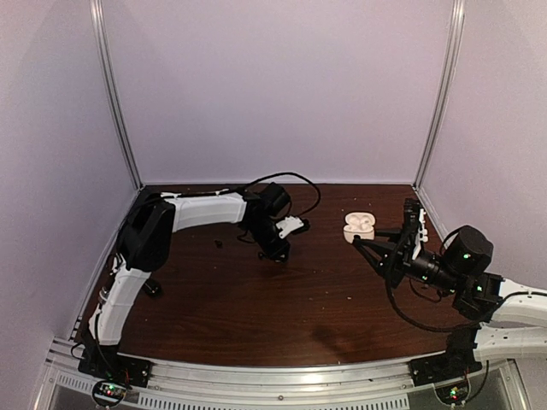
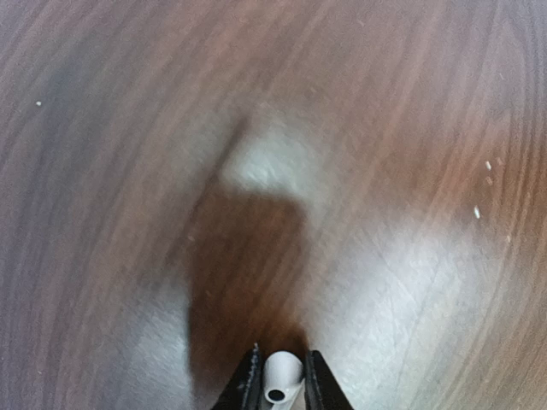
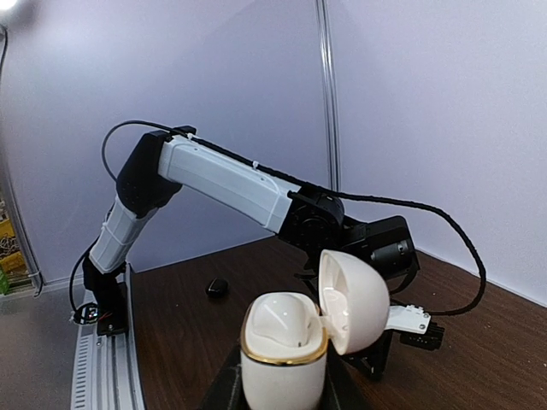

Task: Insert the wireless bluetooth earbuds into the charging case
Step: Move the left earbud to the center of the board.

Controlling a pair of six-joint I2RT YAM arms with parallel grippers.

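White earbud (image 2: 282, 377) sits pinched in the left gripper (image 2: 282, 354); the right gripper (image 1: 364, 241) clamps the charging case (image 3: 285, 350), its lid hinged open toward 3 o'clock.

A glossy white egg-shaped charging case with gold rim (image 3: 282, 346) sits clasped in the right pincer (image 3: 283, 386), lid hinged open rightward. Behind, a small rounded black object (image 3: 216, 288) lies on the dark wooden tabletop (image 3: 184, 342).
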